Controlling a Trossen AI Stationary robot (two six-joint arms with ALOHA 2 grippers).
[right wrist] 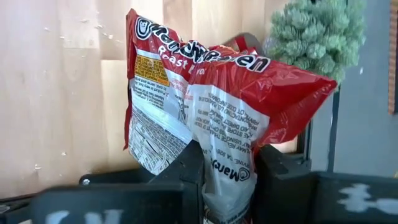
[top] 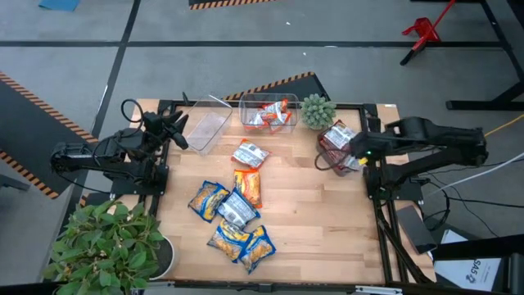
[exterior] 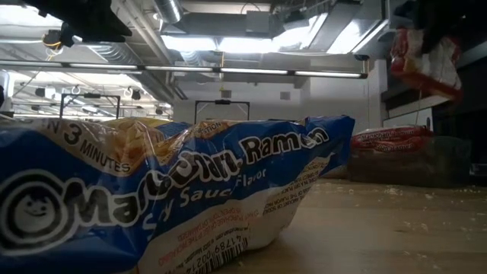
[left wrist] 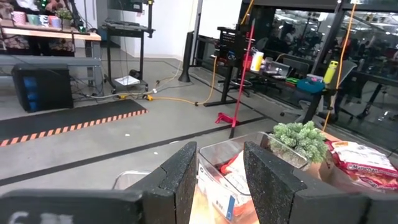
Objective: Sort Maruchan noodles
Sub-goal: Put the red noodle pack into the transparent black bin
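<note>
the right hand (right wrist: 227, 177) is clamped on a red-and-silver noodle packet (right wrist: 217, 106), crinkled, with white lettering on its red top band, held above a clear bin (top: 332, 156) at the bench's (top: 311, 221) right rear, beside the small green plant (top: 317, 111). yellow-and-blue and orange packets (top: 233, 215) lie clustered mid-bench. the left hand (left wrist: 221, 180) waits at the left rear, fingers apart.

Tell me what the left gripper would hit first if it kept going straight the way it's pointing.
Probably nothing on the bench; it points nearly level and would pass above the middle clear bin holding orange noodle packets, which shows between the open left gripper's fingers; depth is hard to judge.
</note>
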